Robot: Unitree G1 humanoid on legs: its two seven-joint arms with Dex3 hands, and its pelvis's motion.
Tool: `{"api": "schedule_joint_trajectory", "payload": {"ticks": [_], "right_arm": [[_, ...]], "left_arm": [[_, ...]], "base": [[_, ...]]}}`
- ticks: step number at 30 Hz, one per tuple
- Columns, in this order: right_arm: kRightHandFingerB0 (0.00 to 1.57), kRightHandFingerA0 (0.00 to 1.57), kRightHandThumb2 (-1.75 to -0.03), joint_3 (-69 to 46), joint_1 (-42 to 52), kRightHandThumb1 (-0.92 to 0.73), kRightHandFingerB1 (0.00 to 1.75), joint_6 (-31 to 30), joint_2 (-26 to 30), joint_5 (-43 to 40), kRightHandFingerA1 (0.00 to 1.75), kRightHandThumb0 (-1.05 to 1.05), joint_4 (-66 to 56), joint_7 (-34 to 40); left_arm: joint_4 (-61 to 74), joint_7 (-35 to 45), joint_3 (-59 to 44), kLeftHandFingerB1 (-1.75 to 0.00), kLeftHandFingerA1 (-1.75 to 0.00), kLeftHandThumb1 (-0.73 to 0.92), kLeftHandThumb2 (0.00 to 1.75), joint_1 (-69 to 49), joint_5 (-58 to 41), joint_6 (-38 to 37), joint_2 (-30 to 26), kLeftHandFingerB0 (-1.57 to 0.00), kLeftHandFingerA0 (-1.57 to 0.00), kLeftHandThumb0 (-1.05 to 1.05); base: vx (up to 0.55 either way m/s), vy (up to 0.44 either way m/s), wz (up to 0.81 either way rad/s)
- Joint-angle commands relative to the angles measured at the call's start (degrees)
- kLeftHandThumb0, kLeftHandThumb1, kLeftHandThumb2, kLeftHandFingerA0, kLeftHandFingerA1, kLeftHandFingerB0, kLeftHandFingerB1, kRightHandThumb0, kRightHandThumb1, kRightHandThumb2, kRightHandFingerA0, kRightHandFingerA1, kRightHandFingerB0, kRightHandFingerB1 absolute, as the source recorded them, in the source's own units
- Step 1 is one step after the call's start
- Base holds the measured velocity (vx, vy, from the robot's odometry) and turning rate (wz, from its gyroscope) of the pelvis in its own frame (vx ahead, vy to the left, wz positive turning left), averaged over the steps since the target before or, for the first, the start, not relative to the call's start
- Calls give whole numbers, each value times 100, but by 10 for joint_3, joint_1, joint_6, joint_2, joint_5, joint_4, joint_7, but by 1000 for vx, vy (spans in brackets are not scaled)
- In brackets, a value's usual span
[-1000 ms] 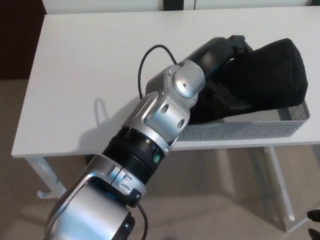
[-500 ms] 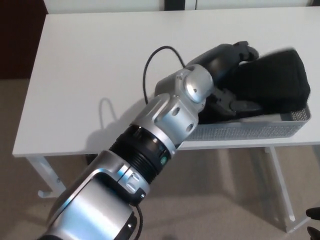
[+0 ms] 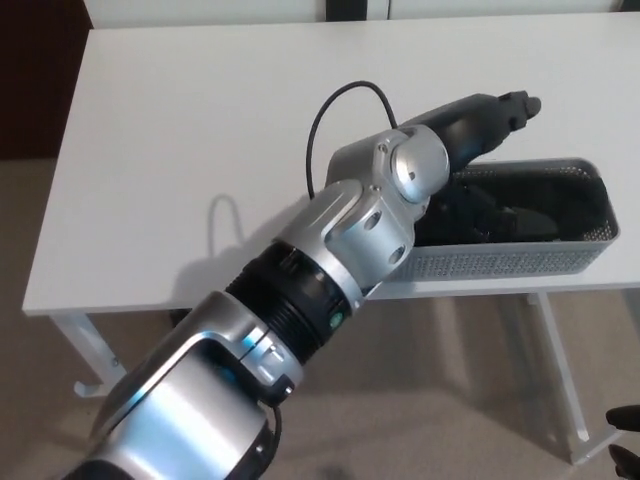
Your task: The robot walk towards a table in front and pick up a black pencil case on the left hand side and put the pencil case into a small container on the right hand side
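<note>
The table (image 3: 180, 130) has a smooth, white, matt top. The container (image 3: 500, 262) looks like grey metal mesh, fine and dull. The pencil case (image 3: 560, 205) is black matt cloth. The left arm (image 3: 350, 235) has satin silver shells and a black ribbed ring. The left hand (image 3: 480, 115) looks like dark matt plastic.

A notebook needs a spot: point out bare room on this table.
Bare: the table from its left edge to the left arm, and the strip behind the mesh container. Crowded: the right front corner, where the left hand hangs over the container with the black pencil case.
</note>
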State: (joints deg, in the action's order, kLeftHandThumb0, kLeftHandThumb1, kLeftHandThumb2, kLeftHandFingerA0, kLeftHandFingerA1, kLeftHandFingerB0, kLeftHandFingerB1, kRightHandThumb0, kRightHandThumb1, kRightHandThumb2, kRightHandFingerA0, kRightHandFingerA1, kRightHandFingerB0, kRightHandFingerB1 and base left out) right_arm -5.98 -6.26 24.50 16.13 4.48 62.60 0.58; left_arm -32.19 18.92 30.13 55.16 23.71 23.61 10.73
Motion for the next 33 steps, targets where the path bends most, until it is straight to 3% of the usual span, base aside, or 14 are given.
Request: {"api": "schedule_joint_trajectory", "payload": {"ticks": [1, 6, 8, 9, 14, 15, 16, 17, 18, 19, 23, 27, 32, 33], "right_arm": [[91, 98, -55, -1, 3, -46, 58, 0, 6, -1, 62, -28, -3, 5], [90, 96, -55, 2, 10, -46, 58, 7, 12, 0, 61, -28, 4, -1], [90, 97, -55, 4, 16, -46, 58, 7, 13, 3, 61, -28, 6, 2], [90, 97, -55, 5, 19, -46, 58, 9, 13, 4, 61, -28, 6, 2], [86, 93, -53, 2, 43, -44, 56, 3, 13, -3, 60, -27, 10, -8], [86, 94, -54, 5, 44, -46, 55, -10, 12, 2, 59, -24, 12, 3], [86, 93, -54, 8, 46, -46, 55, -12, 14, 6, 59, -24, 18, 5], [88, 95, -55, 12, 50, -46, 57, -8, 15, 11, 61, -27, 21, 5], [88, 95, -55, 15, 53, -47, 57, -5, 16, 14, 61, -28, 24, 6], [85, 94, -54, 17, 57, -47, 55, -3, 17, 15, 59, -26, 26, 5], [83, 92, -54, 12, 68, -47, 55, 4, 14, 8, 59, -24, 36, 1], [84, 92, -54, 13, 76, -46, 55, 6, 12, 9, 60, -26, 41, 6], [83, 94, -54, 14, 76, -46, 54, 1, 17, 12, 60, -27, 40, 12], [83, 94, -54, 14, 77, -46, 54, 0, 17, 12, 60, -26, 42, 12]], "left_arm": [[116, 42, -1, 0, 0, 61, 62, -40, -2, 0, -50, 0, 0, -102], [430, 100, -27, 0, 0, 62, 61, -140, -32, -11, -132, 0, 0, -96], [610, 133, -57, -5, 0, 49, 91, -207, -64, 2, -170, 0, 0, -88], [650, 141, -64, -5, 0, 49, 91, -222, -73, 15, -176, 0, 0, -88], [894, 197, -158, -11, 0, 45, 87, -382, -221, 60, -222, -2, 0, -81], [919, 226, -232, -28, -16, 42, 86, -496, -349, -23, -285, -12, 0, -71], [922, 234, -249, -34, -28, 43, 86, -579, -392, -96, -318, -8, -1, -72], [922, 250, -259, -48, -50, 21, 88, -665, -412, -155, -340, 0, 0, -39], [922, 266, -267, -47, -50, 25, 92, -728, -418, -191, -354, 0, 0, -39], [922, 292, -283, -28, -30, 71, 62, -803, -421, -222, -370, -19, -17, -90], [869, 392, -345, -30, -32, 66, 61, -989, -409, -274, -384, -27, -28, -91], [736, 414, -380, -30, -32, 51, 57, -1088, -385, -315, -394, -28, -32, -74], [627, 299, -311, -30, -34, 55, 58, -1070, -242, -321, -448, -25, -25, -80], [591, 281, -294, -39, -43, 47, 85, -1052, -228, -310, -453, -15, -14, -78]], "base": [[0, 0, 0], [0, 0, 0], [0, 0, 0], [0, 0, 0], [0, 0, 0], [0, 0, 0], [0, 0, 0], [0, 0, 0], [0, 0, 0], [0, 0, 0], [0, 0, 0], [0, 0, 0], [0, 0, 0], [0, 0, 0]]}}
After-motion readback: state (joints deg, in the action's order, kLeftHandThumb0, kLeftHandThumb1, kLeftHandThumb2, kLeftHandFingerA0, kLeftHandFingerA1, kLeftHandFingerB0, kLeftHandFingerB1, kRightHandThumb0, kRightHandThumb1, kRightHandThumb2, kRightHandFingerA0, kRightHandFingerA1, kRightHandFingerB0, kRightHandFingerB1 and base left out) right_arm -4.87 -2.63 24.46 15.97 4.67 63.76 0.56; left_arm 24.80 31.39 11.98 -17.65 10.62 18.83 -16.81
